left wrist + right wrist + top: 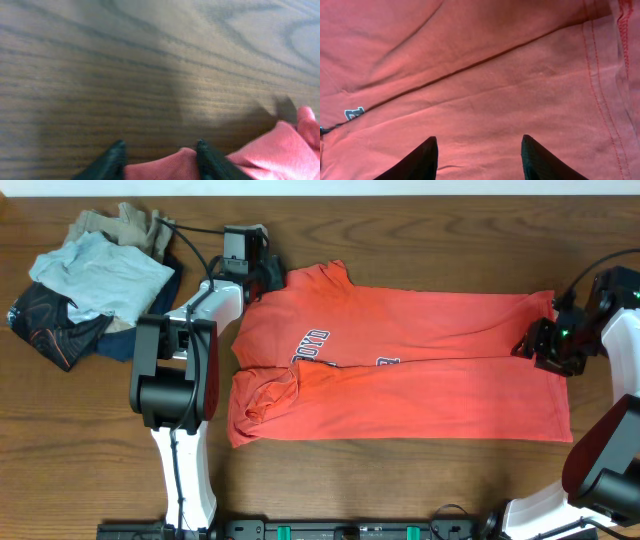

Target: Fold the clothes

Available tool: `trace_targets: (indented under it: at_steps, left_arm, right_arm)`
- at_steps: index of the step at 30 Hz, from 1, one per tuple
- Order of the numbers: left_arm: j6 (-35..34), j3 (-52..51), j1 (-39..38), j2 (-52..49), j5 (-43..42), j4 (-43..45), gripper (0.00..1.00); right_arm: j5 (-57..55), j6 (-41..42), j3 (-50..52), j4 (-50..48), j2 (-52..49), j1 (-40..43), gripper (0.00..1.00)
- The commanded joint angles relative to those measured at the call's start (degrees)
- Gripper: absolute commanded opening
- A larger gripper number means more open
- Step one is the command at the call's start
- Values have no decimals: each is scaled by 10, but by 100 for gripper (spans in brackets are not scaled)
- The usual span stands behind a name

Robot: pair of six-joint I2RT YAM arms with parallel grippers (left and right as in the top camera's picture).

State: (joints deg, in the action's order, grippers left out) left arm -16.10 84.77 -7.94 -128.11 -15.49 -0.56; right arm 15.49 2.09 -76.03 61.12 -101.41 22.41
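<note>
The coral-red T-shirt [420, 370] lies flat across the middle of the table, its lower half folded up over part of the dark chest lettering [312, 343]. My left gripper [268, 275] is at the shirt's top-left corner by the sleeve. In the left wrist view its jaws [162, 160] stand apart around a raised fold of red cloth [165, 165] just above the wood. My right gripper [530, 340] hovers at the shirt's right edge. In the right wrist view it [480, 157] is open over smooth red fabric [485, 75], with nothing pinched between its fingers.
A heap of light-blue, tan and dark garments [90, 280] sits at the back left corner. The left arm's base and links [175, 380] stand just left of the shirt. Bare wooden table [400, 490] runs along the front edge.
</note>
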Motion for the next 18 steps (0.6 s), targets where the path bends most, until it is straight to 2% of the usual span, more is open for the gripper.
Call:
trace_targets:
  at_steps: [1,3,4,5,7,8,14,18]
  left_arm:
    - [8,-3,-2,-3,-19,-22,40]
    - [8,-3,-2,-3,-19,-37,38]
    - [8,-3,-2,-3,-19,-39,34]
    - [8,-3,-2,-3,-19,-39,28]
    - [8,-3,-1,-2,-19,-37,11]
    - [8,-3,-1,-1,-19,-35,6]
    - [8,-3,0,27,-19,-35,6]
    - [-39,-3,0,66,-20,-59,6]
  right_arm:
    - [6,-5,-7,-3,9,-8,52]
    - [6,-5,-7,-7,9,-8,52]
    - [5,-5,-7,-10,9,-8,52]
    - [6,-4,-7,-13,9,-8,52]
    - [5,-4,-7,-18,9,-8,52]
    - [5,-4,-7,-20,9,-8,52]
    - [-38,-4,-7,-38,9,-8,52]
    - [-83,-5,-7,-88,9,-8,56]
